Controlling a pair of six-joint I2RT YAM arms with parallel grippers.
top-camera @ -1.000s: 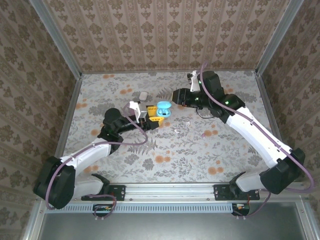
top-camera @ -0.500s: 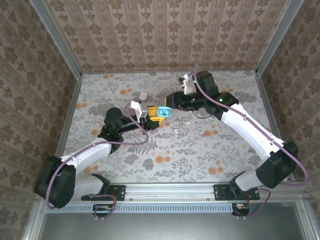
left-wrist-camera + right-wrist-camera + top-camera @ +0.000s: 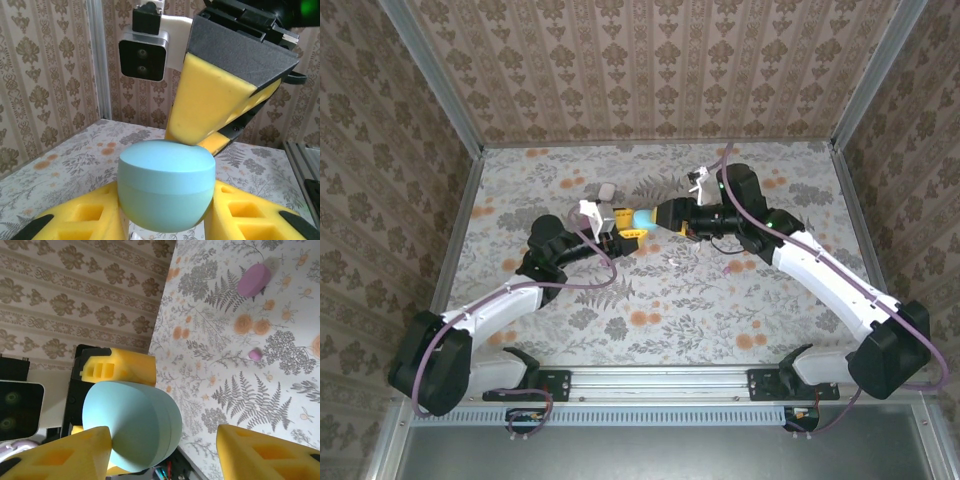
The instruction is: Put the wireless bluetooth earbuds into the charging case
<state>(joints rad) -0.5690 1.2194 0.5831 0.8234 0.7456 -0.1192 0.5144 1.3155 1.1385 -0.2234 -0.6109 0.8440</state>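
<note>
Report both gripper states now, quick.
Left gripper: closed on the teal charging case.
Right gripper: open, jaws spread wide, gripping nothing.

Brown damask wallpaper covers the back wall [image 3: 650,70] and both side walls, grey metal posts [image 3: 428,70] run up the corners, and the evenly lit table top [image 3: 650,300] has a pale fern-and-orange-flower print, with a metal rail [image 3: 650,378] along its near edge.
</note>
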